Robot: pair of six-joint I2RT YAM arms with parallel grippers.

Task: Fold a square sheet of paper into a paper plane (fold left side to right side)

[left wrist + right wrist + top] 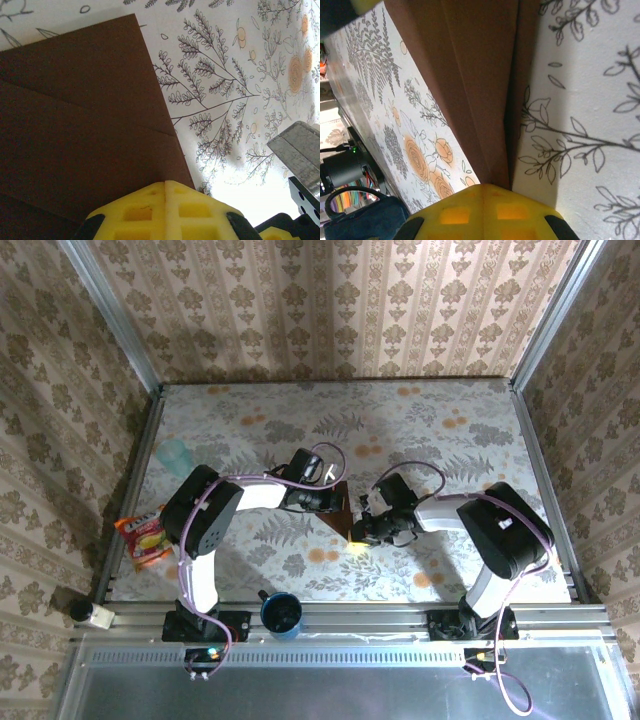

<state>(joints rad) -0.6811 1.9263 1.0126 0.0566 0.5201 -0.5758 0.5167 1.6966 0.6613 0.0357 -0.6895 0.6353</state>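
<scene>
Left tool [165,184] is clamped fully closed, tip down on the creased brown paper sheet [75,125]. Right tool [481,187] is closed too, touching its folded point on the counter [580,100].

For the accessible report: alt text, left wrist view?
Folded dark brown paper, creased diagonally, covers the left of the frame on a white table printed with leaves and orange flowers. The left gripper, yellow and shut, sits bottom centre at the paper's right edge.

An orange snack packet [143,538] is seen at the left edge of the floral table [440,420]. A blue cup [281,614] is placed at lower centre, and a pale green object [175,453] is set toward the upper left.
</scene>
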